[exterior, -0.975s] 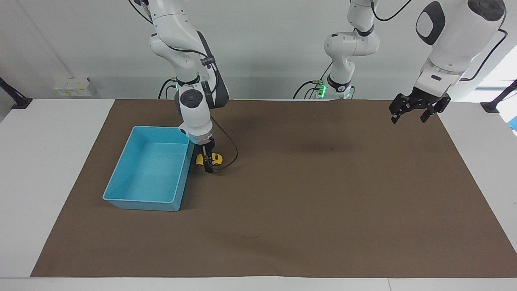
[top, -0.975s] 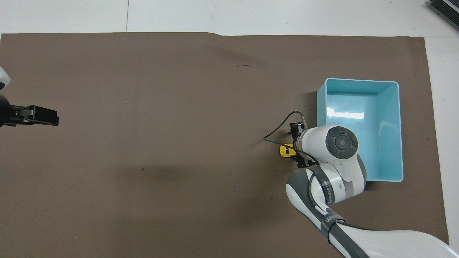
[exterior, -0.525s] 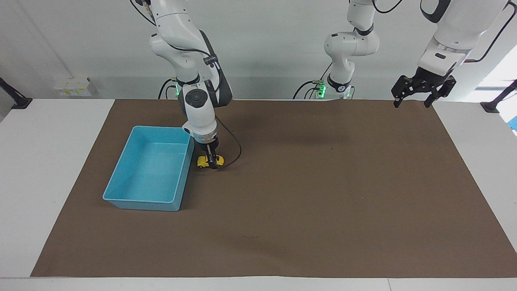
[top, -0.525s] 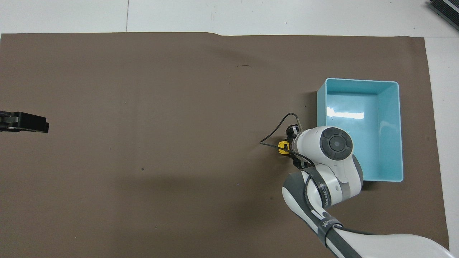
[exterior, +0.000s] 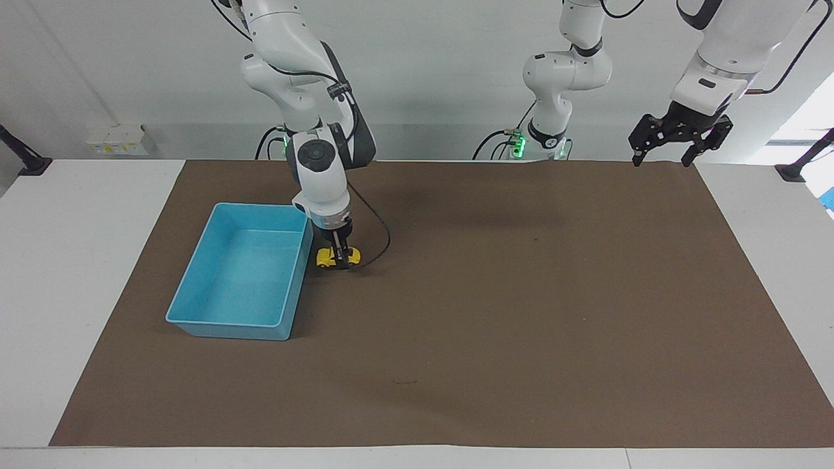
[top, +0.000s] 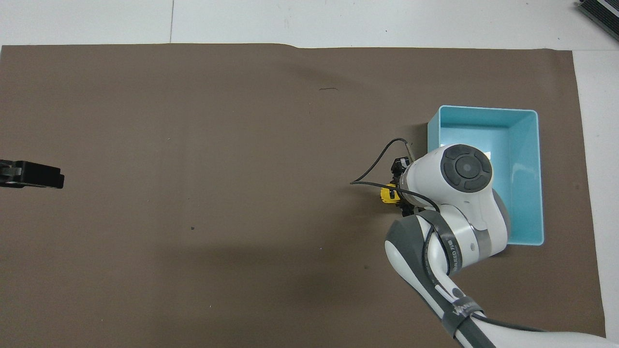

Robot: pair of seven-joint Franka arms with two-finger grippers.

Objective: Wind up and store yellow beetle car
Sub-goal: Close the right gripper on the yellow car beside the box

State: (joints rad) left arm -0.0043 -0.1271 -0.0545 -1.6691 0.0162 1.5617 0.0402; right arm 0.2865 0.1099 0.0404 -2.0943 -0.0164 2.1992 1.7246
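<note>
Brown matting covers the table, and just above it the yellow beetle car (exterior: 337, 257) hangs just beside the blue bin (exterior: 195, 286), pinched by the right gripper (exterior: 340, 255), which has lifted it slightly. The left gripper (exterior: 677, 140), jaws spread, has risen and waits over the mat's edge at its own end.

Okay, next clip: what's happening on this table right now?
The right claw is just above the brown mat, closed on the yellow beetle car, which it holds just beside the blue bin. Nothing shows in the bin, so the car is not stored yet. The left claw waits, open and raised over the mat's edge at the left arm's end of the table.
</note>
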